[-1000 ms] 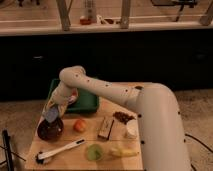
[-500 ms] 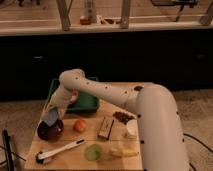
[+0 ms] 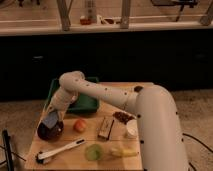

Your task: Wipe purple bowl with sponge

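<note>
The robot's arm (image 3: 100, 92) reaches across the bench (image 3: 75, 150) to its left front corner, where the tool (image 3: 54, 116) hangs over the purple bowl (image 3: 49, 131) and is closed on the sponge (image 3: 51, 120), a blue-grey pad tilted against the bowl's inside. Just beside the bowl lies an orange fruit (image 3: 79, 125); a white-handled brush (image 3: 60, 151) lies nearer the front edge, and a green tray (image 3: 82, 102) sits behind the arm

High frontal view over gripper (image 3: 53, 116).
</note>
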{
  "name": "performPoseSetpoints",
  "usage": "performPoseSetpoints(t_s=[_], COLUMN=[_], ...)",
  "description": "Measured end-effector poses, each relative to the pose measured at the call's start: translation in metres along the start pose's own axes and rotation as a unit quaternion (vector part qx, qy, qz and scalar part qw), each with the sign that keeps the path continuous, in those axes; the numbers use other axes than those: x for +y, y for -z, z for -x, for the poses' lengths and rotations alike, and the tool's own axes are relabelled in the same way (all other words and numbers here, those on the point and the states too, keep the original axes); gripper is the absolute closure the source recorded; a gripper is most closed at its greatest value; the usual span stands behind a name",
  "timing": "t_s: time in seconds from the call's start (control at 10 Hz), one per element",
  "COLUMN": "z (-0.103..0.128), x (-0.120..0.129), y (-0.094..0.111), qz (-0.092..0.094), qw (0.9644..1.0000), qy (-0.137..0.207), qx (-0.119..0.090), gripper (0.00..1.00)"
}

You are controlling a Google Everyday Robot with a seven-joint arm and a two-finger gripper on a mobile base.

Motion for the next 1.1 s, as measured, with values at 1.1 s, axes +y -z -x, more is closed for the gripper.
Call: performPoseSetpoints(t_s=[1.1], z=[0.05], x=[-0.018], y=[-0.034], qz=[0.081], qw=[0.9943], qy=[0.053], qx=[-0.046], gripper=[1.0])
